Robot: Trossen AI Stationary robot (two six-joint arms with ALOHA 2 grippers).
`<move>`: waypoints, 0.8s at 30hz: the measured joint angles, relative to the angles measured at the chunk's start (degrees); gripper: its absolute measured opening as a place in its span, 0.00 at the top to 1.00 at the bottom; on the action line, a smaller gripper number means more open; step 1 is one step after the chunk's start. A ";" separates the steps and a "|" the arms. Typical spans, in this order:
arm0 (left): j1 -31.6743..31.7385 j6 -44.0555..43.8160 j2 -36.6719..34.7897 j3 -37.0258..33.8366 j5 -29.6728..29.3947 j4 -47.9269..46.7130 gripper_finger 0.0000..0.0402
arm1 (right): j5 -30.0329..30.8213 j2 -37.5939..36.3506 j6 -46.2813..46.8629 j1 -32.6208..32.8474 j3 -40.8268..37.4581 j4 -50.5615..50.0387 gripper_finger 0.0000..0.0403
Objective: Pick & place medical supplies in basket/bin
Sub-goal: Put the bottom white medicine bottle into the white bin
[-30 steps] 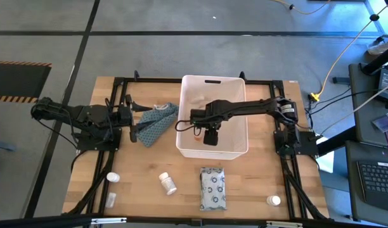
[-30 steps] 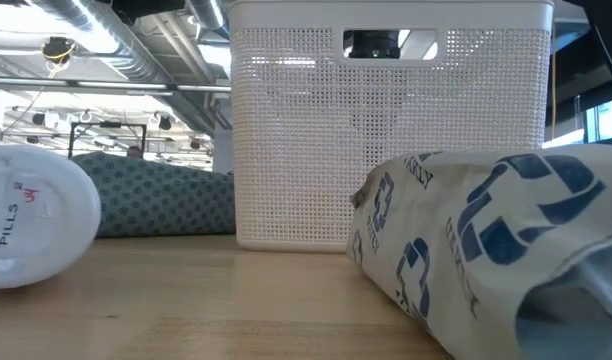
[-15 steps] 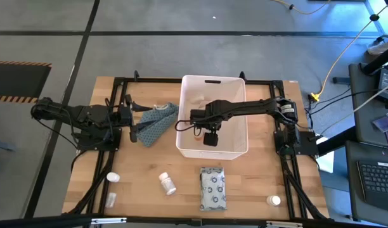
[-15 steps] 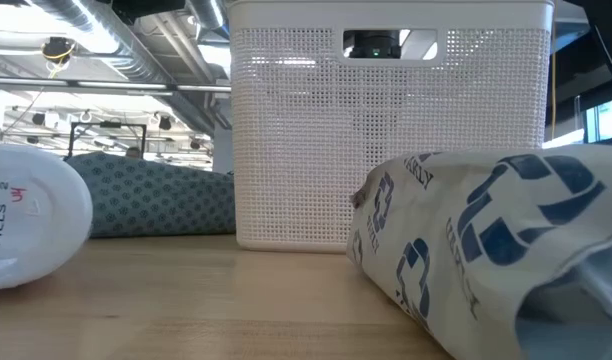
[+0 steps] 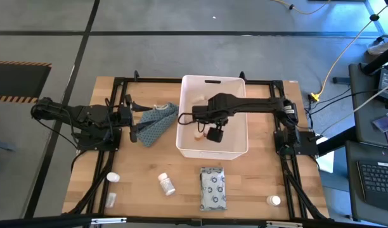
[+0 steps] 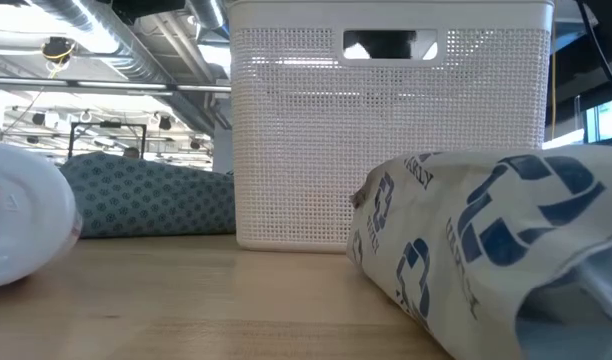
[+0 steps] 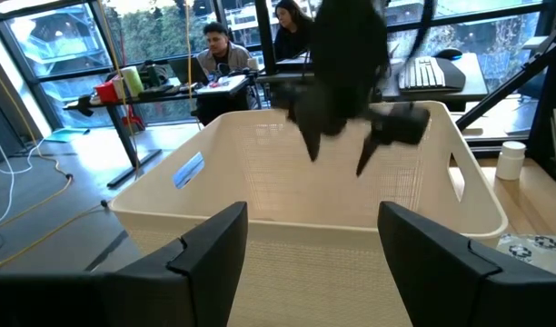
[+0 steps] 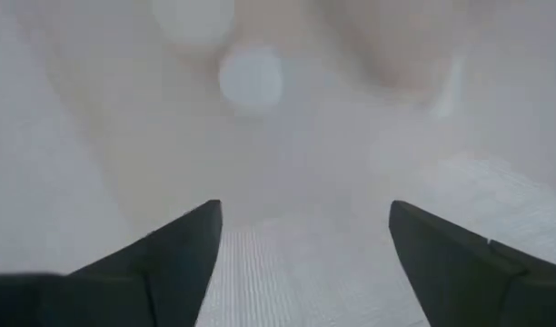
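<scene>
Shifted farther back inside the tall white perforated-plastic tub (image 5: 214,81), right gripper (image 5: 195,118) spread wide, empty — left gripper (image 5: 132,120) half-open, idle.

From table height I can read little. The soft pack (image 6: 486,250) lying just in front of my white bin (image 6: 386,120) carries blue lettering ending in "ARLY". The red marks on the pill bottle (image 6: 21,215) beside it are illegible.

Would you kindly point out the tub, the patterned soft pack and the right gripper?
tub (image 5: 239,120), high view, right wall.
soft pack (image 5: 213,188), high view, middle of its top face.
right gripper (image 8: 301,250), right wrist view, midway between its open fingertips.
</scene>
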 joint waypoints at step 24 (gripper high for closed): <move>0.00 -1.11 -0.01 0.00 0.85 0.03 0.40 | -1.51 -14.84 56.68 41.56 6.69 0.43 0.21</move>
